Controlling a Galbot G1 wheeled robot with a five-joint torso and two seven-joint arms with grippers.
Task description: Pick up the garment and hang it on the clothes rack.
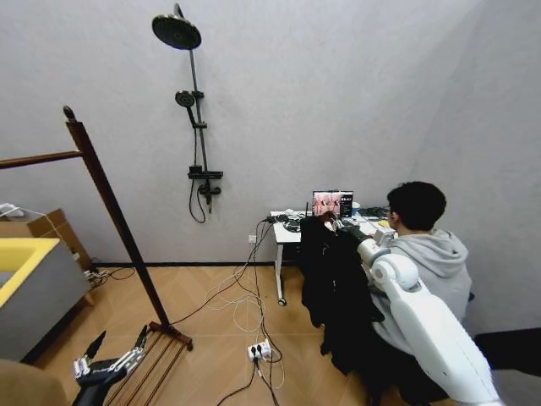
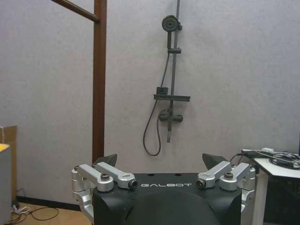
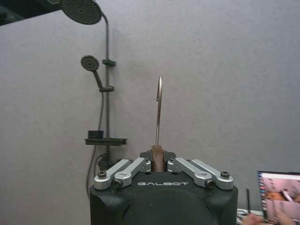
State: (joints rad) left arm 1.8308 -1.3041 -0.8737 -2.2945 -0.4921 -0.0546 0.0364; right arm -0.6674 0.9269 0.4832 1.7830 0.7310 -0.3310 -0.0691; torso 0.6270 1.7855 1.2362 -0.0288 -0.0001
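Observation:
The garment [image 1: 334, 288], long and black, hangs from its hanger under my right gripper [image 1: 348, 230], held up at right of centre. In the right wrist view my right gripper [image 3: 158, 160] is shut on the brown hanger neck, and the metal hook [image 3: 159, 105] stands up above the fingers. The clothes rack [image 1: 114, 224] stands at left, a dark reddish-brown post with a knob, one horizontal bar [image 1: 38, 158] and a slatted low shelf [image 1: 156, 364]. My left gripper [image 1: 110, 355] hangs low and open near that shelf. In the left wrist view my left gripper [image 2: 161, 161] faces the wall with the shower fixture.
A shower fixture [image 1: 193, 110] is mounted on the back wall. A person [image 1: 427, 245] sits at a white desk [image 1: 287, 233] with a laptop, right behind the garment. Cables and a power strip [image 1: 258, 348] lie on the floor. A yellow-topped grey box [image 1: 34, 292] stands far left.

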